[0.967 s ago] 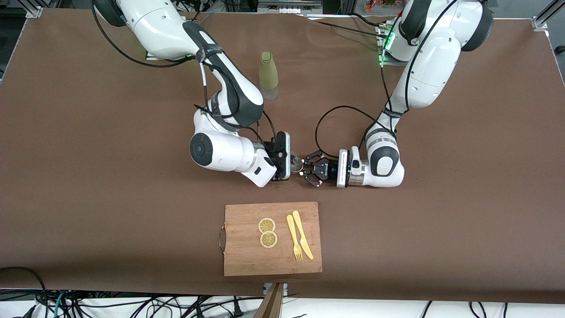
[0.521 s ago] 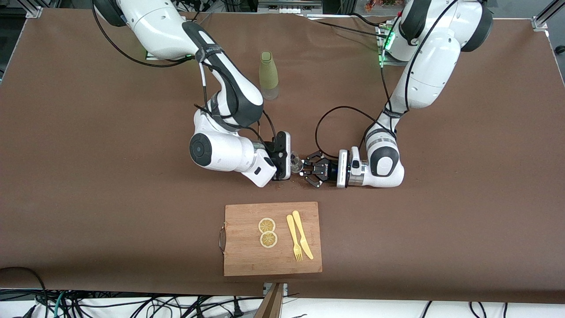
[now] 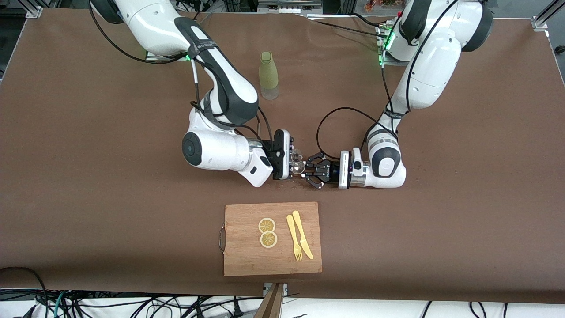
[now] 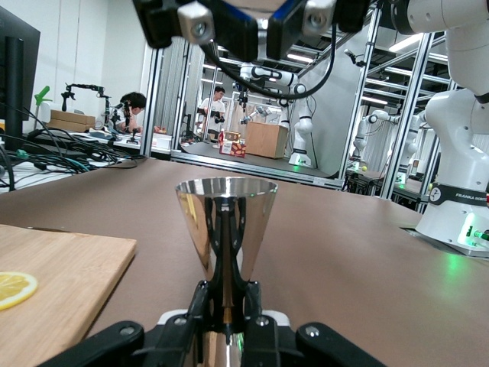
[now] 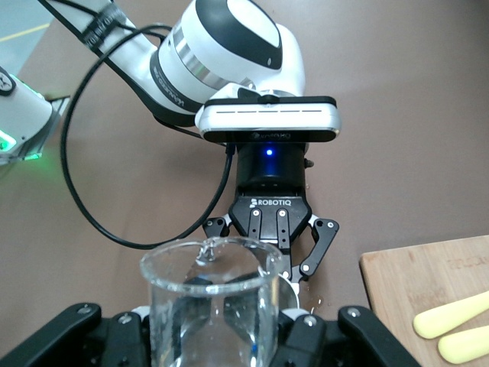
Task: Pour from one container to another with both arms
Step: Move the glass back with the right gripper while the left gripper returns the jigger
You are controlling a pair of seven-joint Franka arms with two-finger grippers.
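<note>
My right gripper (image 3: 291,162) is shut on a clear glass beaker (image 3: 297,161) and holds it tipped, mouth toward the left gripper. In the right wrist view the beaker (image 5: 206,306) fills the space between the fingers, with a drop at its rim. My left gripper (image 3: 307,172) is shut on the waist of a small steel jigger (image 4: 226,222), which stands upright near the table. The right gripper (image 4: 256,23) hangs just above the jigger's open cup. The two grippers face each other closely at the table's middle.
A pale green bottle (image 3: 268,75) stands farther from the front camera, between the arm bases. A wooden cutting board (image 3: 247,260) with two lemon slices (image 3: 267,232) and a yellow fork and knife (image 3: 299,240) lies nearer the camera. Small wet spots (image 3: 282,185) mark the cloth under the grippers.
The right arm's elbow has swung a little toward its own end of the table and its wrist has turned, tipping the beaker back toward upright. The left gripper has barely moved.
</note>
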